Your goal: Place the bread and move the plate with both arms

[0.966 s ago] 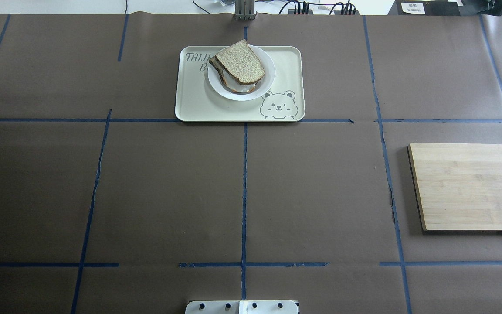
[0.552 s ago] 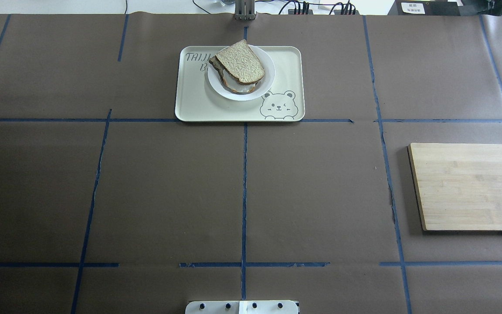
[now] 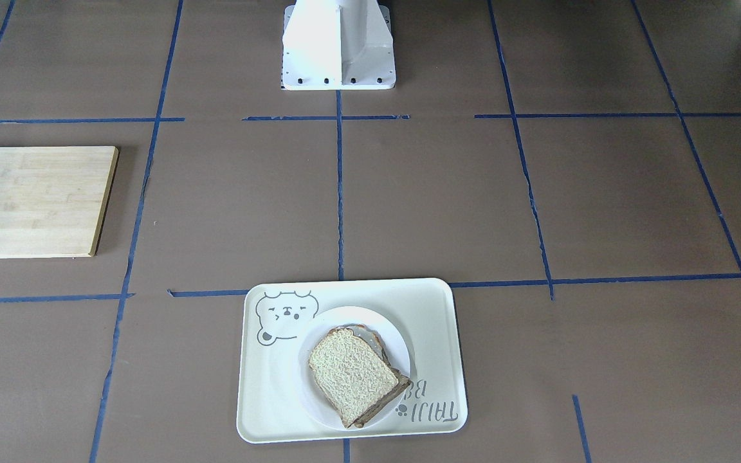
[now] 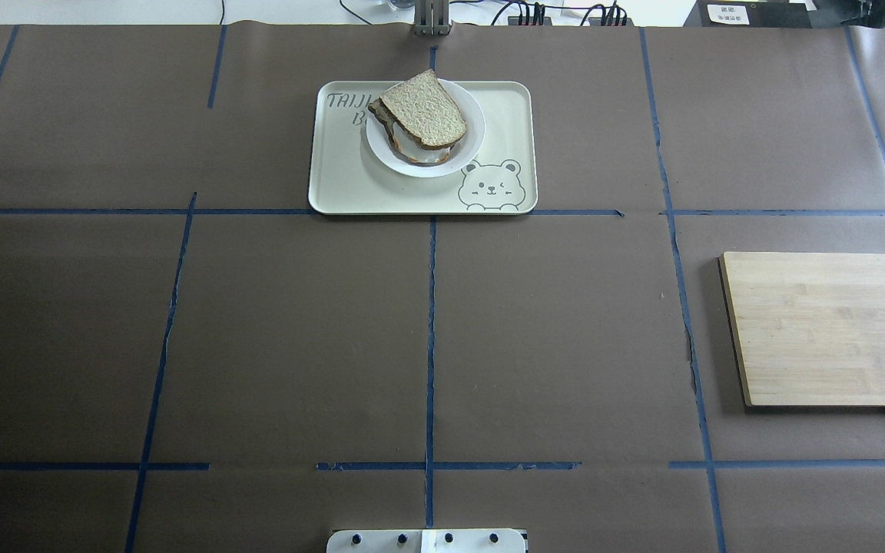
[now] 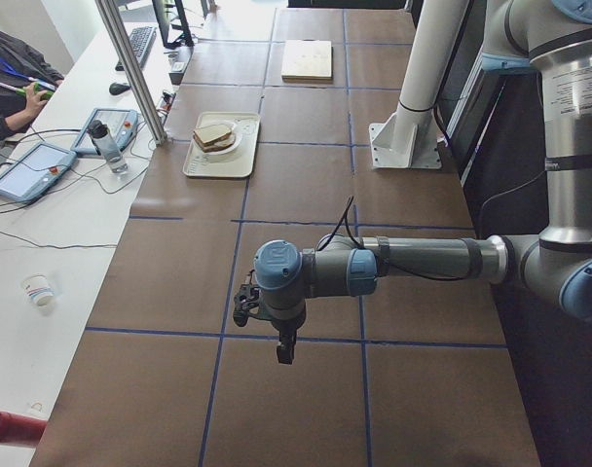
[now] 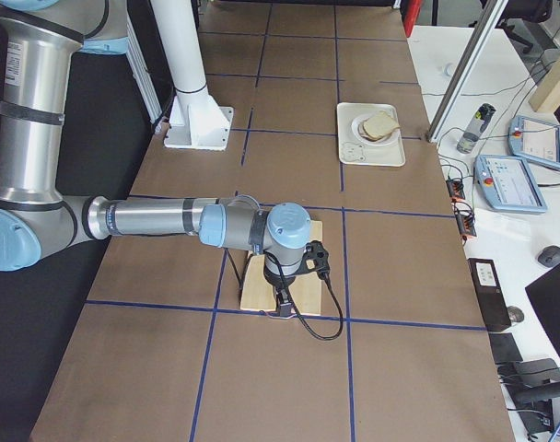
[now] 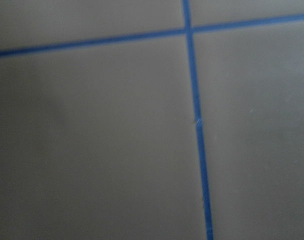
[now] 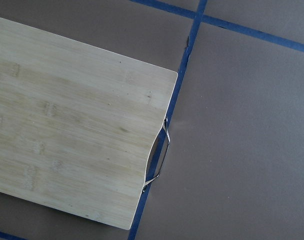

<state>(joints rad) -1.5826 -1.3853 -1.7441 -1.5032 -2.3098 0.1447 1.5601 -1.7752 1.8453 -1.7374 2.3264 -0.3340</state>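
I see the bread (image 4: 423, 107) lying flat on an egg-topped slice (image 4: 414, 156) on the plate (image 4: 474, 127), which sits in the far half of the tray (image 4: 343, 184). The bread's long axis runs slantwise to the tray's edges, and its rounded top seems to point toward the robot's side. The left gripper (image 5: 284, 350) hangs over bare table well off the tray's left. The right gripper (image 6: 282, 307) hangs over the cutting board (image 4: 830, 330), well off the tray's right. Neither looks clearly nearer. I cannot tell whether either pair of jaws is wide or narrow. I judge both steps done.

Two bread slices (image 4: 423, 107), one plate (image 4: 473, 137)
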